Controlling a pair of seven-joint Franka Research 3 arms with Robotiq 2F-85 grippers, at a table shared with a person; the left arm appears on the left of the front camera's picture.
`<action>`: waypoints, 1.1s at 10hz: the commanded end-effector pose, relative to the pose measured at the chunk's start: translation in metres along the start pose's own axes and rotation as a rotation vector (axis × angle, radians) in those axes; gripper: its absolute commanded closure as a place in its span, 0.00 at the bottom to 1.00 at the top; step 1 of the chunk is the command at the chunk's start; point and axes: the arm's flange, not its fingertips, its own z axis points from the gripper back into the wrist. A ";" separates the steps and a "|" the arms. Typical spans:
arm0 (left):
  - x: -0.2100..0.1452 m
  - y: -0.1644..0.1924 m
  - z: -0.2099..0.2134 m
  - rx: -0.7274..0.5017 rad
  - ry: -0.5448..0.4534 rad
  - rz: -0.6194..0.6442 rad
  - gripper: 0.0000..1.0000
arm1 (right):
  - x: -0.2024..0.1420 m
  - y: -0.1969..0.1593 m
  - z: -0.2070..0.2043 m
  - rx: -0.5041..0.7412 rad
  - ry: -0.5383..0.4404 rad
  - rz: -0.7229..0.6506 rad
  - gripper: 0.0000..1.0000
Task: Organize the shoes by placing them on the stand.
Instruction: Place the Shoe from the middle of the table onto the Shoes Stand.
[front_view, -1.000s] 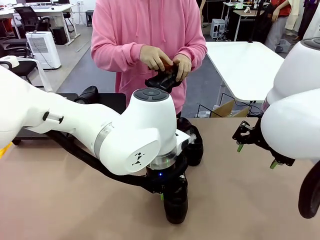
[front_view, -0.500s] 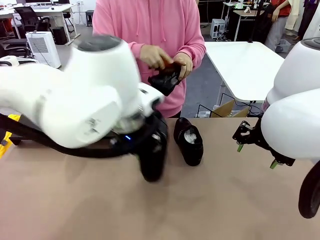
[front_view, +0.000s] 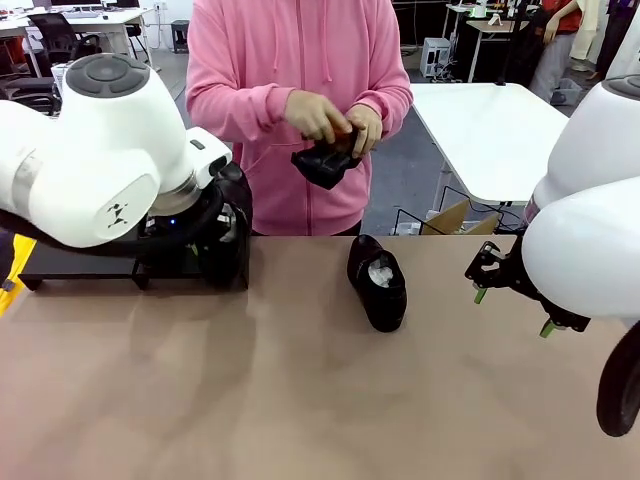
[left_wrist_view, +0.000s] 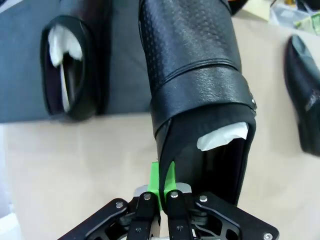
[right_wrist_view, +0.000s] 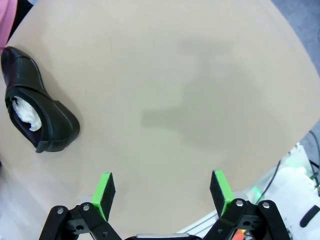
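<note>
My left gripper (left_wrist_view: 162, 176) is shut on the heel rim of a glossy black shoe (left_wrist_view: 195, 75) stuffed with white paper. That shoe's toe reaches over the edge of the matte black stand (left_wrist_view: 20, 75), and in the front view the held shoe (front_view: 228, 245) hangs over the right end of the stand (front_view: 60, 262), left of centre. Another shoe (left_wrist_view: 70, 75) lies on the stand. A third shoe (front_view: 377, 282) rests on the table's middle, also visible as the shoe (right_wrist_view: 35, 115). My right gripper (right_wrist_view: 162, 192) stands open above bare table; the front view shows this gripper (front_view: 513, 312) at the right.
A person in a pink hoodie stands at the far side, both hands (front_view: 330, 125) on a black shoe (front_view: 322, 162) held at chest height. The tan table (front_view: 300, 400) has free room in front and to the right.
My left arm has carried the held shoe from the table's front middle leftward and back to the stand. The person's hands keep working on their shoe. The right arm has not moved.
</note>
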 end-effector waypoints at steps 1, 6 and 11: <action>0.040 -0.014 -0.016 0.031 -0.100 0.002 1.00 | 0.004 0.000 -0.001 0.018 0.006 0.019 0.00; 0.088 0.009 -0.051 0.083 -0.100 0.112 1.00 | 0.004 0.000 -0.001 0.018 0.006 0.019 0.00; 0.087 0.010 -0.075 0.113 -0.046 0.097 1.00 | 0.004 0.000 -0.001 0.018 0.006 0.019 0.00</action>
